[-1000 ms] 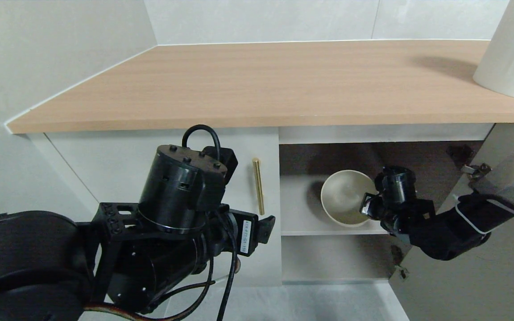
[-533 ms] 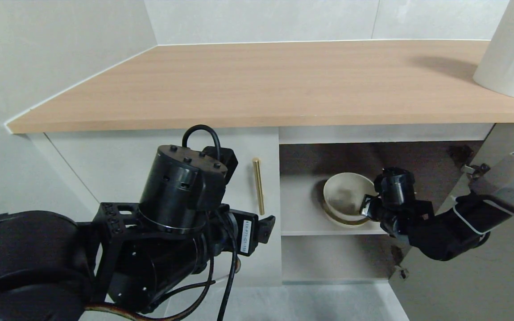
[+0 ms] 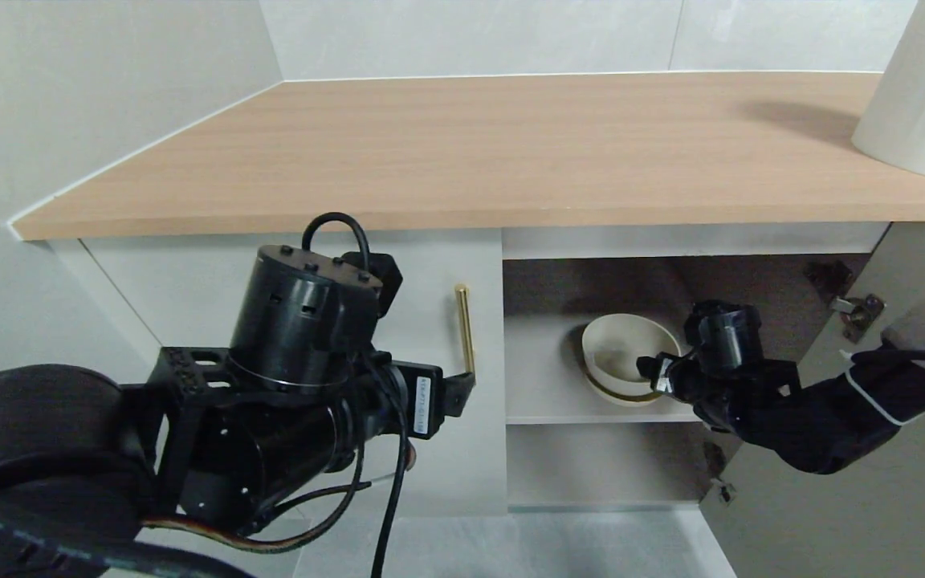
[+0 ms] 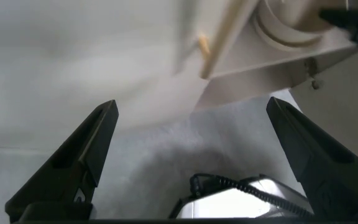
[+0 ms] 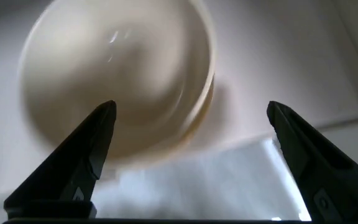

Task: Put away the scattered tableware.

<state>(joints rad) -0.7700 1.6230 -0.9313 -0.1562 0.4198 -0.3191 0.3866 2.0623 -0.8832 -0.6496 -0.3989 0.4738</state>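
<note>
**Cream bowl on the cupboard shelf**

Sits on the upper shelf inside the open cupboard, under the wooden counter. Right by the bowl's rim: the right gripper, fingers wide apart, nothing held. In front of the shut door, near the gold handle: the left gripper, wide open too, nothing in it. On the counter's right end: a white ribbed pot.

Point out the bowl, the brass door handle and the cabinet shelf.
bowl (image 3: 617, 351), head view, inside surface.
brass door handle (image 3: 465, 333), head view, middle of bar.
cabinet shelf (image 3: 539, 385), head view, bare part beside bowl.
</note>
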